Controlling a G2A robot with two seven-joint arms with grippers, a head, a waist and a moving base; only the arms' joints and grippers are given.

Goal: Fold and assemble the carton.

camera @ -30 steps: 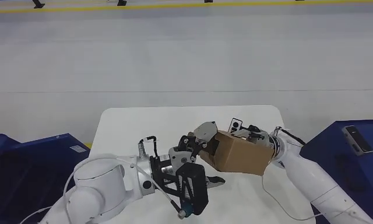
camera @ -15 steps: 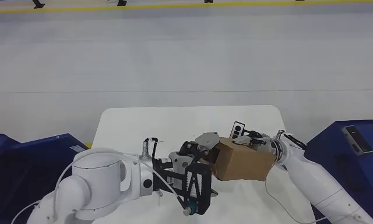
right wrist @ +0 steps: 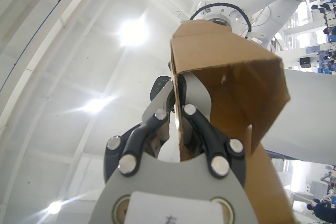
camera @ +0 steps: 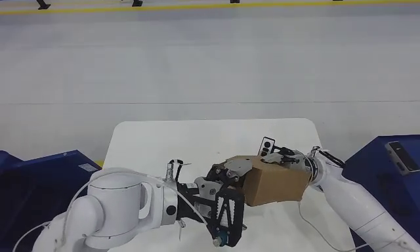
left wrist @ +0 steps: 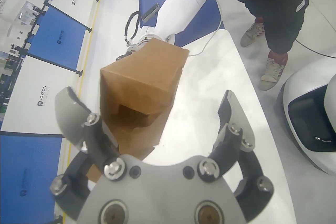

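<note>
A brown cardboard carton [camera: 277, 182] sits over the near right part of a white desk with rounded corners [camera: 164, 144], lying on its side between the two arms; whether its underside touches the desk cannot be told. The right gripper [camera: 279, 155] meets the carton at its far upper edge, at the end towards the right arm. In the right wrist view the right gripper [right wrist: 175, 93] has its fingers [right wrist: 195, 91] pressed onto one thin wall of the carton [right wrist: 231, 72], one finger outside the panel and one inside the open end, pinching the cardboard between them. The left gripper [camera: 231, 174] is at the carton's opposite end. In the left wrist view the carton [left wrist: 141, 83] points its partly folded end at the left gripper [left wrist: 147, 95], with a dark opening showing between the tucked flaps. The left fingers [left wrist: 71, 107] are spread wide and grip nothing: one lies just beside the carton's side edge near the open end, the other stands well apart over bare desk [left wrist: 199, 93]. A dark blue stand [camera: 39, 186] sits beside the desk's left edge.
</note>
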